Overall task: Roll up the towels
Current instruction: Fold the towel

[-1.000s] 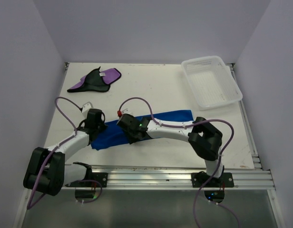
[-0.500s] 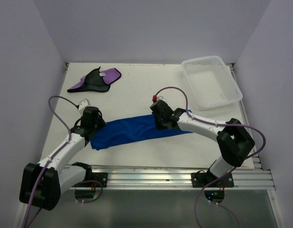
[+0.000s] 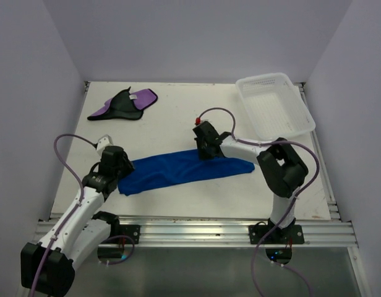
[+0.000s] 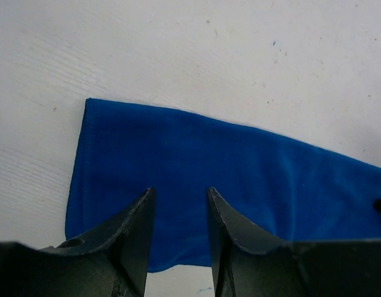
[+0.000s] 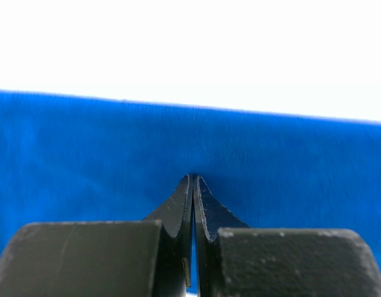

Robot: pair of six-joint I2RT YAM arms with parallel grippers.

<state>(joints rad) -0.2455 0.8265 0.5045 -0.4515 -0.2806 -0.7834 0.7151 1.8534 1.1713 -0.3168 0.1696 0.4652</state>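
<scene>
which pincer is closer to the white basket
Right. The right pincer is on the blue towel, left of the white basket; the left pincer is over the towel's left end, farther away.

**Parts of the blue towel out of sight**

In the top view the right gripper (image 3: 203,150) covers part of the blue towel's (image 3: 178,173) far edge. The right wrist view cuts the towel off at both sides, and it cannot be told whether cloth is caught between the pressed-together fingers (image 5: 178,207). In the left wrist view the towel's right end is cut off.
</scene>
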